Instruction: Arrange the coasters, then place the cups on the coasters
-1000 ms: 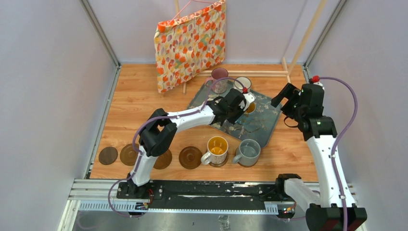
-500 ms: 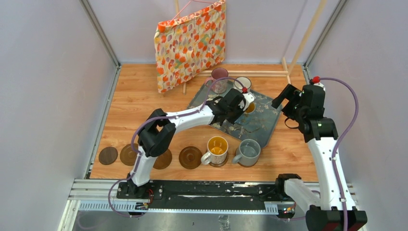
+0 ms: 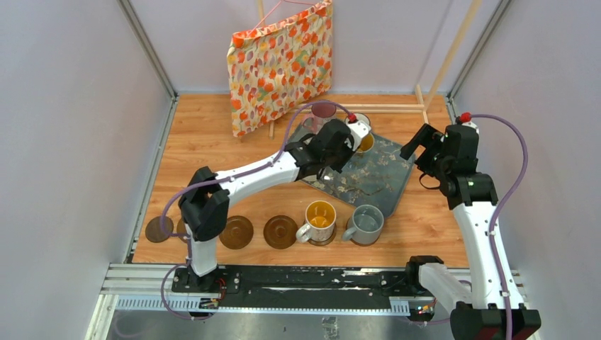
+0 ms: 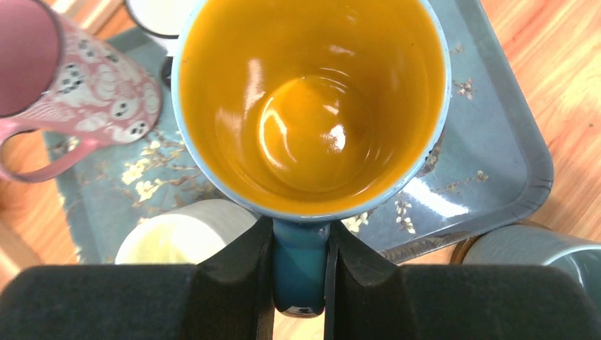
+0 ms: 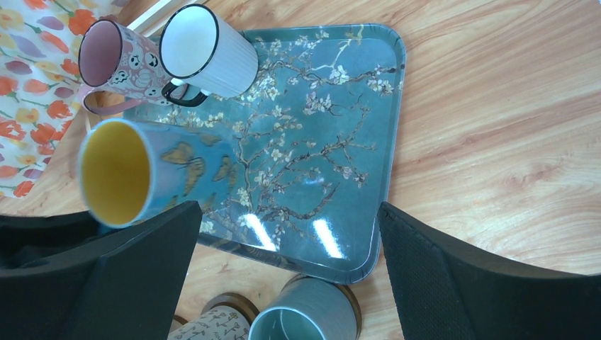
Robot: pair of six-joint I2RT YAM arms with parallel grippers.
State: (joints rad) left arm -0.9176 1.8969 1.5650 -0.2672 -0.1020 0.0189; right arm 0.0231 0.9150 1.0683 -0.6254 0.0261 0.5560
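Note:
My left gripper is shut on the blue handle of a yellow-inside cup, held above the blue-grey floral tray. From above, that cup hangs by the left gripper. A pink cup and a white dark-rimmed cup stand at the tray's far end. A cream cup sits below the held one. A yellow-inside cup and a grey cup rest on coasters at the front. Bare coasters lie left of them. My right gripper hovers open at the tray's right.
A floral cloth bag hangs at the back, with thin wooden sticks lying along the far edge behind the tray. The left arm's elbow hangs over the coaster row. Grey walls enclose the table on three sides.
My left gripper has lifted the blue-handled cup off the tray. The left elbow has swung left, uncovering one coaster and covering another. The right arm holds still.

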